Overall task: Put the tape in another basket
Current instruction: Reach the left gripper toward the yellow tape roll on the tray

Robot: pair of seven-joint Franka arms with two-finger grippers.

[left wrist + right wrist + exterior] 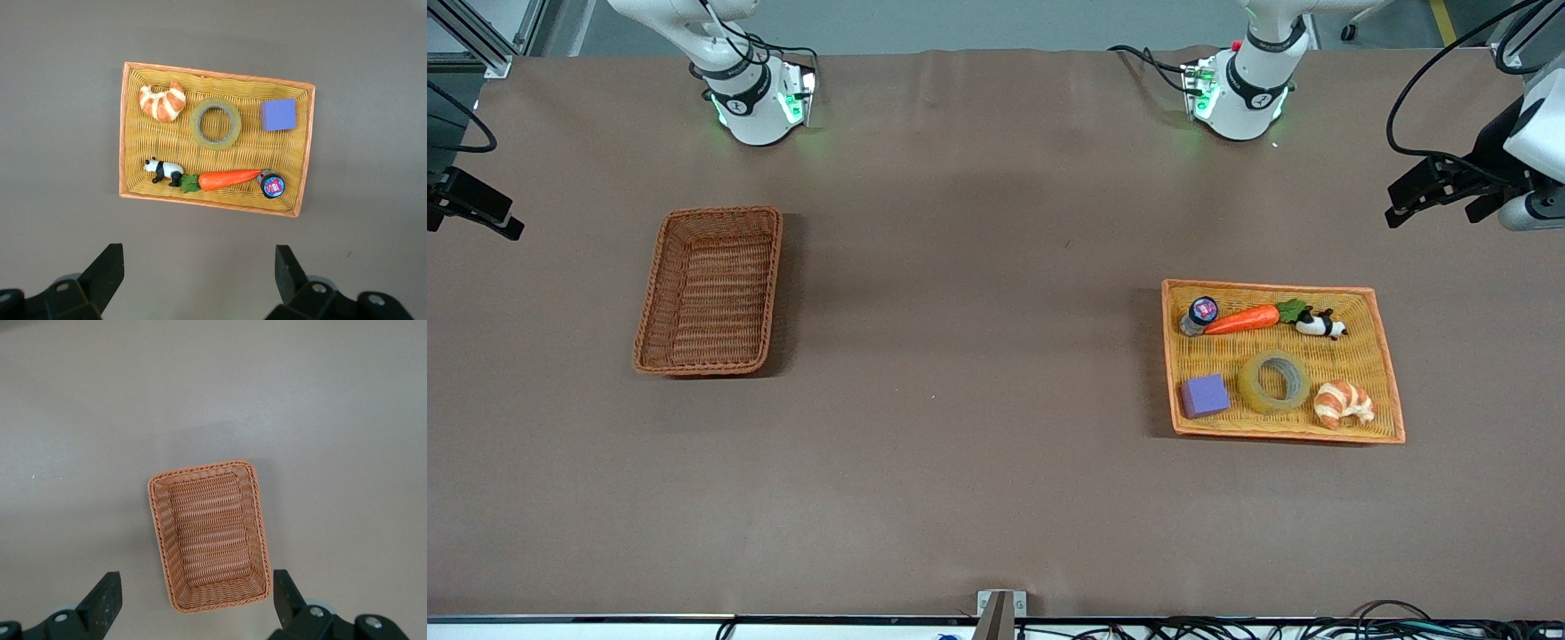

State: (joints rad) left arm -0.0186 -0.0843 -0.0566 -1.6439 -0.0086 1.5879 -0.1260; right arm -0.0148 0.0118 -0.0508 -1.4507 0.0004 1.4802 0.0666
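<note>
The tape (1252,384) is a translucent yellowish ring lying flat in the shallow orange-yellow tray (1272,286) toward the left arm's end of the table. It lies between a purple block and a croissant toy. It also shows in the left wrist view (194,125). The reddish-brown wicker basket (710,293) stands empty toward the right arm's end, and it also shows in the right wrist view (210,533). My left gripper (1405,200) is open and empty, high over bare table beside the tray (199,248). My right gripper (489,213) is open and empty, high up beside the basket (197,573).
The tray also holds a croissant toy (1344,403), a purple block (1205,395), a toy carrot (1243,319), a small panda figure (1320,325) and a small dark-lidded jar (1199,314). A wide stretch of brown table lies between the basket and the tray.
</note>
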